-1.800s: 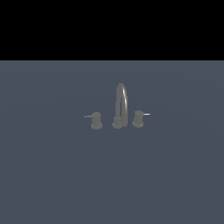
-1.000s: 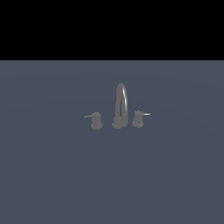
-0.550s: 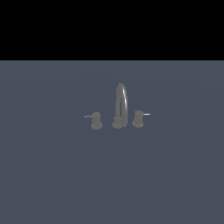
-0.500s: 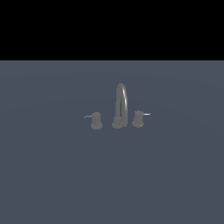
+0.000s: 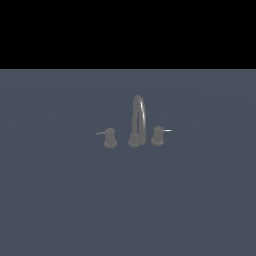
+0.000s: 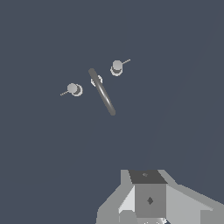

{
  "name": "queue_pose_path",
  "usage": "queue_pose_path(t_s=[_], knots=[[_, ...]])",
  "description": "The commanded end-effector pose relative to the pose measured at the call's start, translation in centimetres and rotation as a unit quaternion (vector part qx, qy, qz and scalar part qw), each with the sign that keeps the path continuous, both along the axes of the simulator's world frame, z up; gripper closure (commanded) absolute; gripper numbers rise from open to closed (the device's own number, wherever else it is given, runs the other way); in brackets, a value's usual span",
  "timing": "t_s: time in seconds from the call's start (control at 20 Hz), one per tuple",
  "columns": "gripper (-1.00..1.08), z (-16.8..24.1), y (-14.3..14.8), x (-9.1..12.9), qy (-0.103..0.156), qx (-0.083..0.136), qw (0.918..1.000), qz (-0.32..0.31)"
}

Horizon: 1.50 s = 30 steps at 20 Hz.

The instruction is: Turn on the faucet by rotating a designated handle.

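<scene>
One gripper [image 6: 151, 205] is counted, seen only in the wrist view as a grey block at the picture's edge — its fingertips are cut off, so it cannot be told whether the jaws stand apart or closed, and nothing is seen held. It is well apart from the faucet and does not appear in the exterior view at all.

The step in hand is judged to be the approach: no contact with any knob has been made. For the next move, the gripper would need to be brought down beside the right knob, so that its thin lever can be pushed round its post; care would be needed that the tall spout between the knobs is not struck.

Farther off, on the flat blue-grey floor [image 5: 60, 200], one faucet [image 5: 138, 120] is counted, standing upright near the middle of the scene. One arched spout and two short knobs are counted. The handle [image 5: 158, 135] — the knob with the bright whitish lever — is set at the exterior view's right of the spout; the other knob [image 5: 110, 137], with a dull lever, is set at its left.
</scene>
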<state>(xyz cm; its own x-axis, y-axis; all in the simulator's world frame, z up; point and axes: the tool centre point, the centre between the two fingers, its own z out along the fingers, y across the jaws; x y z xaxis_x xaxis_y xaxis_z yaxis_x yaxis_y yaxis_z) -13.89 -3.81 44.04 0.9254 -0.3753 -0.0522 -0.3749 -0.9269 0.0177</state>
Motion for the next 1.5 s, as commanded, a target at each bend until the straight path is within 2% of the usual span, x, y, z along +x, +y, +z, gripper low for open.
queue_pose_path(t_s=[0.0,0.35,0.7,1.05,1.45], knots=[[1.08,-1.2,-0.5,2.1,-0.002,-0.001,0.9995,-0.032],[1.08,-5.4,-2.1,7.6,-0.006,-0.005,0.9929,-0.119],[1.08,-10.5,-3.8,12.5,-0.010,-0.008,0.9787,-0.205],[1.08,-16.6,-5.7,16.6,-0.013,-0.010,0.9569,-0.290],[1.08,-24.4,-7.9,20.2,-0.017,-0.013,0.9229,-0.385]])
